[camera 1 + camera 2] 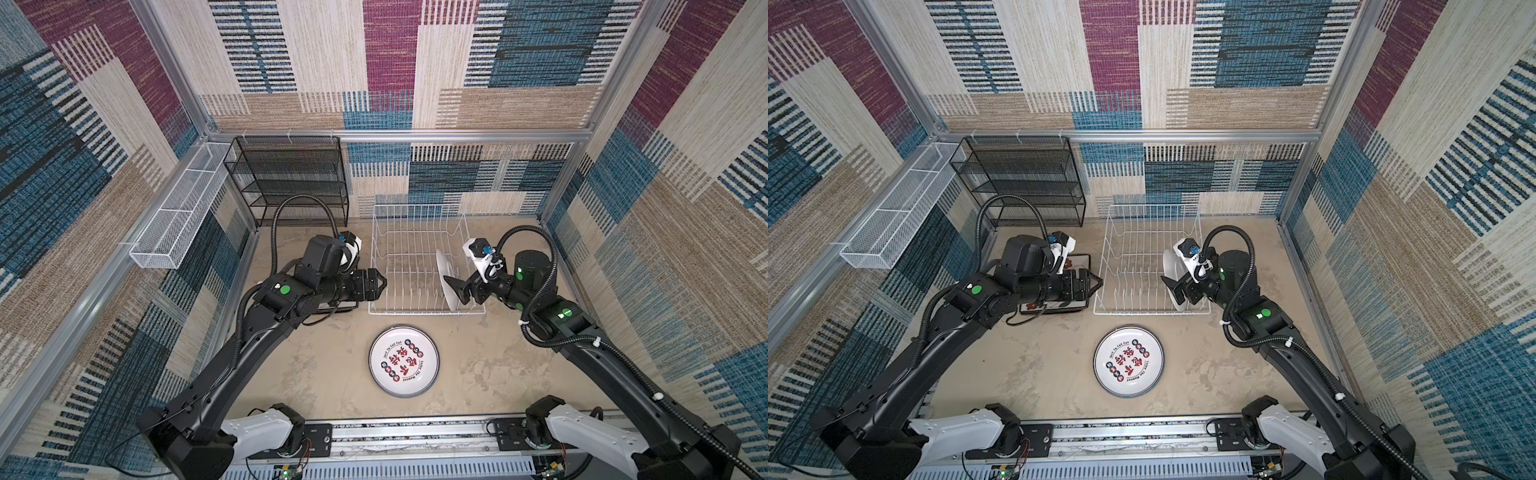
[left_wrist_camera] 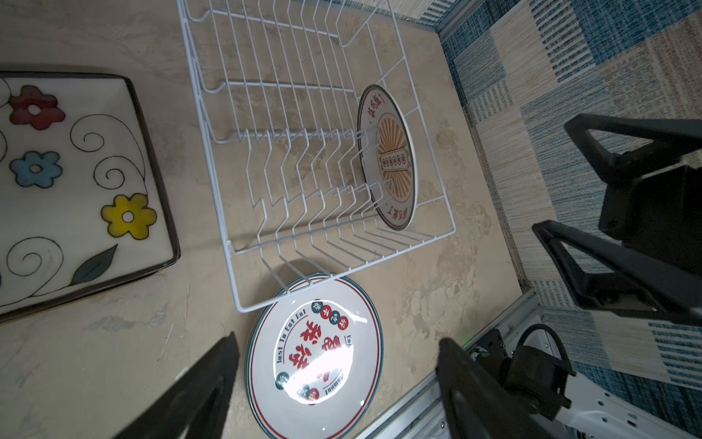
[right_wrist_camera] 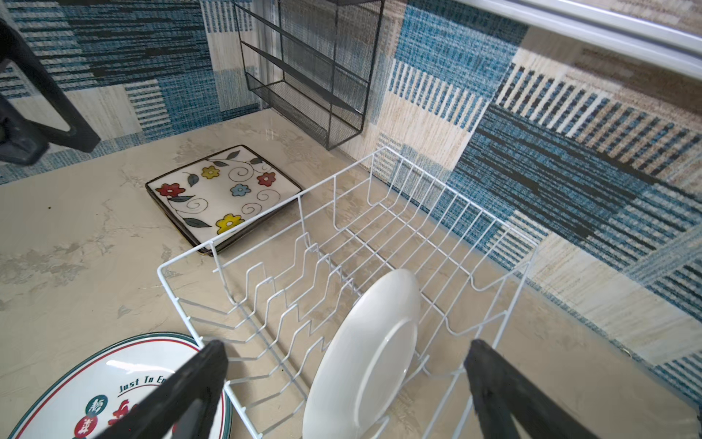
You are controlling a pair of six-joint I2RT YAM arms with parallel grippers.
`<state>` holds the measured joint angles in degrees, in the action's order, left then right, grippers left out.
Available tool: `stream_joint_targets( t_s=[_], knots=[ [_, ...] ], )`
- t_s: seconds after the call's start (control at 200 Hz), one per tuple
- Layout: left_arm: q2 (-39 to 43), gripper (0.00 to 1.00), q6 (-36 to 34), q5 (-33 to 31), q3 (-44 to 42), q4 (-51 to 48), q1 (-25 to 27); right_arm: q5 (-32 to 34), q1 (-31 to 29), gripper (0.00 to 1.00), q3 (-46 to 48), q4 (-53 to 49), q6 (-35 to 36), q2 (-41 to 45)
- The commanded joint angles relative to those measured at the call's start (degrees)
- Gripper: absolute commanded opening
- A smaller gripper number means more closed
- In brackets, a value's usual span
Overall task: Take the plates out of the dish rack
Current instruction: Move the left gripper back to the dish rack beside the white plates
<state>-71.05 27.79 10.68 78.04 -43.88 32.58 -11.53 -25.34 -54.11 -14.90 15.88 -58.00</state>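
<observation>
The plates are mostly out. One round plate stands upright at the right end of the dish rack. A round stack lies on the worktop in front, and a square stack lies left of the rack. The left end effector hovers released above the left edge of the rack. The right end effector, jaws spread wide, faces the upright plate's white back.
</observation>
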Motion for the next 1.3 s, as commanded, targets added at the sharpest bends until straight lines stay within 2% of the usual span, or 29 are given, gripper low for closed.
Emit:
stream_joint_targets(
  t_s=[0.0,0.125,0.24,0.406,0.666,0.886,1.037,1.292],
  knots=[
    [-2.63,0.84,-0.99,-2.31,0.65,4.85,0.97,5.49,0.59,1.00,0.31,-0.09,-4.58,-0.28],
    [-7.19,0.84,0.70,-2.53,1.18,9.61,2.29,6.71,3.44,1.00,1.02,-1.07,-10.13,-0.49],
    [-11.53,0.84,1.59,-3.16,2.95,12.64,3.73,3.39,7.80,1.00,1.09,-2.97,-13.73,0.26],
    [-18.88,0.84,2.91,-0.61,7.27,14.60,5.04,0.79,10.61,1.00,1.11,-5.19,-15.60,0.70],
    [-31.51,0.79,6.54,2.43,15.57,15.91,7.39,0.32,13.05,1.00,1.20,-6.20,-19.69,-0.89],
    [-39.23,0.77,9.59,5.02,20.75,18.94,8.69,-1.48,15.50,1.00,-0.47,-7.64,-20.01,-2.98],
    [-44.57,0.71,10.75,6.17,25.36,17.74,9.70,-1.76,16.15,1.00,0.14,-7.26,-20.26,-3.19],
    [-49.20,0.51,14.11,4.97,28.77,16.81,10.57,-1.49,16.56,1.00,-0.03,-7.17,-19.97,-3.15]
  ],
)
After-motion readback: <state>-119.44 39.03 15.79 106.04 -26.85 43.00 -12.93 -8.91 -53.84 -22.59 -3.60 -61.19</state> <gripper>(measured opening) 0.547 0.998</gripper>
